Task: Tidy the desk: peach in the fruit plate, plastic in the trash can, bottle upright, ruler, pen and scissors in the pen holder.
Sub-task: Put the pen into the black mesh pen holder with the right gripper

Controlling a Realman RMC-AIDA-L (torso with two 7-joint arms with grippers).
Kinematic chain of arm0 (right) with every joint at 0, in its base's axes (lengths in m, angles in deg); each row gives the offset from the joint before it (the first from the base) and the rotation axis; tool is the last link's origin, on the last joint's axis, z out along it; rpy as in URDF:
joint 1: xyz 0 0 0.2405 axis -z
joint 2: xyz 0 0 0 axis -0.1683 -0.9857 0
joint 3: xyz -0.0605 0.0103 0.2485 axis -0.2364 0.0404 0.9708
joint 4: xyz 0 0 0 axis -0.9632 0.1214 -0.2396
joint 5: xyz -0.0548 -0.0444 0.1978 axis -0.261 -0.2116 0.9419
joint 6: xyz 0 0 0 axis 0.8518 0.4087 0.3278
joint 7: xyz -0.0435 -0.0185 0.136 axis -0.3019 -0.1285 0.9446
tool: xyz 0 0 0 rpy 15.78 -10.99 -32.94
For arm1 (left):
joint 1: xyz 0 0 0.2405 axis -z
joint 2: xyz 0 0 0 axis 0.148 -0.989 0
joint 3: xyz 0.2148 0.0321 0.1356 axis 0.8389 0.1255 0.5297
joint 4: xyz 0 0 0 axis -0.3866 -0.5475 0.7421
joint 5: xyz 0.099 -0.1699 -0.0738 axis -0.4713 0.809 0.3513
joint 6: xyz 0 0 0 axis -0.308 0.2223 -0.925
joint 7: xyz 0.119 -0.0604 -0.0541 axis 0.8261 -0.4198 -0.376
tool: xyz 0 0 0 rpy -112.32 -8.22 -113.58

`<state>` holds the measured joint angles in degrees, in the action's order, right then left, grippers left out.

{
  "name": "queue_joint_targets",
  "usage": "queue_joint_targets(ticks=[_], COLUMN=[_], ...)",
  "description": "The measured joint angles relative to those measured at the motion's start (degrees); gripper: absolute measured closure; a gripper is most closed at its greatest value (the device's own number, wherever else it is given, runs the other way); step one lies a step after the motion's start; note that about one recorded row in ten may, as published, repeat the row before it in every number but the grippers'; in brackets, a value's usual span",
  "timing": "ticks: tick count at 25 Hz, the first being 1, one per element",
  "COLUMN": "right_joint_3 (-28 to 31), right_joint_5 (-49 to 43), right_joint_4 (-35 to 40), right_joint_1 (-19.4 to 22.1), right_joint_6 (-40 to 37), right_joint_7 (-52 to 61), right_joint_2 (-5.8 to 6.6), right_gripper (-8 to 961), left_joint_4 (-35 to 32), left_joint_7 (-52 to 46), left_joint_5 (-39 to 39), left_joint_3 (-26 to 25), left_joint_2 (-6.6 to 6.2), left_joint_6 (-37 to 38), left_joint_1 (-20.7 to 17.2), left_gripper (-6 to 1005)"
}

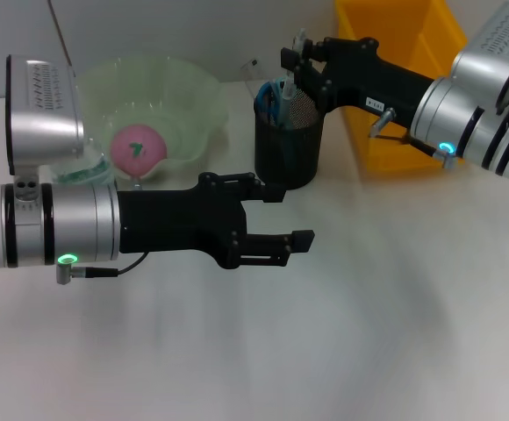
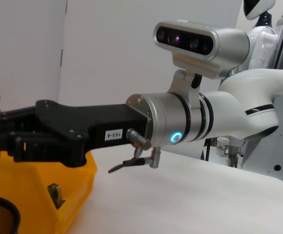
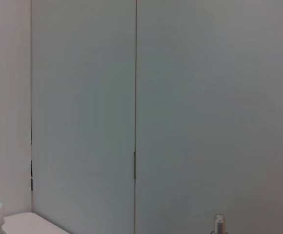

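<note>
The right end effector (image 1: 300, 54) hangs just over the rim of the pen holder (image 1: 288, 145), which stands at about 12 o'clock on the tabletop (image 1: 369, 333). It seems to pinch a thin pale item, perhaps a pen (image 1: 300, 42), though the item is too small to name for certain. The holder already carries a few blue and white things standing in it.

The peach (image 1: 138, 147) lies in the fruit plate (image 1: 193, 105) at 10 o'clock. The yellow trash can (image 1: 395, 35) stands at 1 o'clock, behind the right arm. Just beside the plate a green-capped bottle (image 1: 79, 171) is mostly hidden by the left arm, so its posture cannot be told.

The left end effector (image 1: 279, 219) hovers near the middle of the tabletop, released and empty, fingers pointing toward 3 o'clock.

The step in hand looks like dropping the last thin item into the holder. To do it well:

- Bring the tip inside the mesh rim before letting go.
- Aim at a gap between the things already standing there.
- Keep the item near upright, so it slides down rather than catching the rim.
- Release gently and lift straight up, so the light holder is not tipped.
- Keep the left arm still and out of the path.
</note>
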<state>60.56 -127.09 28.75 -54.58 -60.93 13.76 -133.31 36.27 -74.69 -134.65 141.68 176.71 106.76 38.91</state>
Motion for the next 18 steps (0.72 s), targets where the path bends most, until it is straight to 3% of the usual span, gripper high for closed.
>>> queue_joint_targets(ticks=[18], right_joint_3=[-0.8], right_joint_5=[-0.1], right_joint_4=[-1.3], right_joint_1=[0.1], right_joint_6=[2.1], right_joint_7=[3.1], right_joint_2=[0.03], right_gripper=[646], left_joint_4=[-0.1], left_joint_7=[0.0], left_joint_5=[0.1], left_joint_3=[-0.4], left_joint_2=[-0.14], left_joint_6=[0.2], left_joint_1=[-0.3], left_gripper=[224])
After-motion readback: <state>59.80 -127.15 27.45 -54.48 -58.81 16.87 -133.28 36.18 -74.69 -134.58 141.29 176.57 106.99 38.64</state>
